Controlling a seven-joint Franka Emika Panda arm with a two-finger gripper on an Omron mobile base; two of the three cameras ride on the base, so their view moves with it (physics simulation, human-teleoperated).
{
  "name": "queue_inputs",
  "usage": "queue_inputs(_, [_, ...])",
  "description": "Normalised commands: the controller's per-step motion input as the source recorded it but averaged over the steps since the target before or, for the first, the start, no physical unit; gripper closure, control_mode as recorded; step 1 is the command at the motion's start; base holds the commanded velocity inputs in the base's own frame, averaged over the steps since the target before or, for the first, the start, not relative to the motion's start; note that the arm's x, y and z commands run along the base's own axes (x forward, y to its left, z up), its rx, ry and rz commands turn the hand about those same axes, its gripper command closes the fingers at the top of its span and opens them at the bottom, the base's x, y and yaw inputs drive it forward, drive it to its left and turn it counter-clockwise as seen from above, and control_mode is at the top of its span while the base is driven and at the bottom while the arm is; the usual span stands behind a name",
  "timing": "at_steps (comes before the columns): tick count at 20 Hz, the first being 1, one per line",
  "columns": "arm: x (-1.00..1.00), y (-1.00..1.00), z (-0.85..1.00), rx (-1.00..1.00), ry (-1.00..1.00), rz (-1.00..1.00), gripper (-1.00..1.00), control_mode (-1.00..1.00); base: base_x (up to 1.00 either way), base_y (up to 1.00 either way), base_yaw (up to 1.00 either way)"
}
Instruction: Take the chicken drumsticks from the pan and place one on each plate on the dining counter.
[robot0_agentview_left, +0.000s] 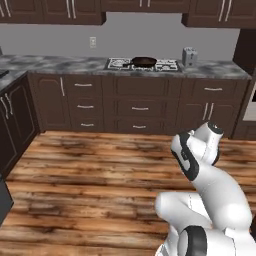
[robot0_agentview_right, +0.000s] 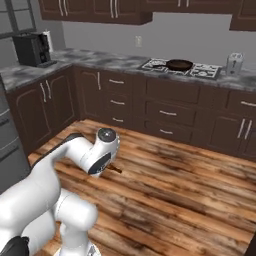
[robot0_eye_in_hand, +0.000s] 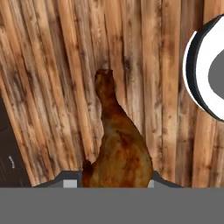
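Note:
A glazed orange-brown chicken drumstick (robot0_eye_in_hand: 119, 144) sits between my two finger tips, its thin end pointing away over the plank floor. My gripper (robot0_eye_in_hand: 111, 183) is shut on it. In the right base view a small brown tip of the drumstick (robot0_agentview_right: 116, 169) pokes out beside the hand, high above the floor. The dark pan (robot0_agentview_left: 143, 61) (robot0_agentview_right: 178, 64) rests on the gas hob of the far counter, well away from the arm. The plates and the dining counter are out of view.
Wooden floor (robot0_agentview_left: 90, 175) lies between me and the drawer cabinets (robot0_agentview_left: 140, 107). A toaster (robot0_agentview_left: 189, 56) stands right of the hob. A coffee machine (robot0_agentview_right: 31, 49) sits on the left corner counter. A dark edge (robot0_agentview_left: 3, 200) juts in at the left.

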Motion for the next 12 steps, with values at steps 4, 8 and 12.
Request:
queue_inputs(4, [0.0,0.0,0.0,0.0,0.0,0.0,1.0,1.0,-1.0,-0.93,0.0])
queue_inputs(8, [0.0,0.0,0.0,0.0,0.0,0.0,1.0,1.0,-1.0,-0.72,0.03])
queue_inputs(12, [0.0,0.0,0.0,0.0,0.0,0.0,1.0,1.0,-1.0,-0.41,0.05])
